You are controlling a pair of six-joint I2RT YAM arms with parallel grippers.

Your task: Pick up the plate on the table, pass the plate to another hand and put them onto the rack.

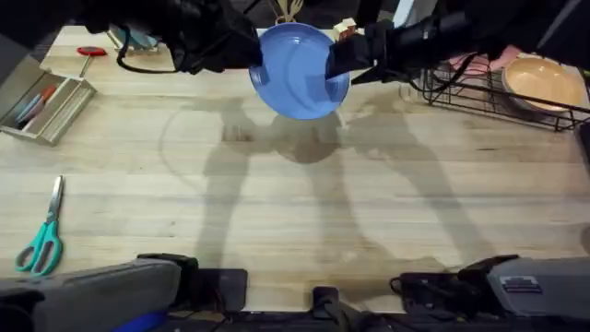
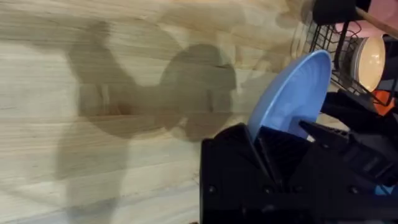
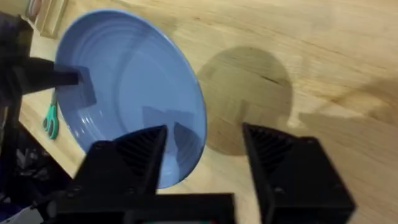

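The periwinkle-blue plate [image 1: 297, 72] hangs tilted in the air above the far middle of the table [image 1: 277, 203]. My left gripper [image 1: 251, 53] is shut on its left rim, and the left wrist view shows the plate [image 2: 292, 93] edge-on, rising out of my fingers [image 2: 267, 155]. My right gripper [image 1: 339, 61] is at the plate's right rim. In the right wrist view its fingers stand wide open [image 3: 205, 149] with the rim of the plate [image 3: 124, 93] between them. The black wire rack [image 1: 479, 92] sits at the far right.
The rack holds a peach-orange plate [image 1: 544, 81] and a pink plate [image 1: 470, 63]. A wooden tray with pens [image 1: 46, 106] lies at the far left. Teal-handled scissors [image 1: 41, 242] lie near the front left. A red-handled tool [image 1: 90, 52] lies at the back left.
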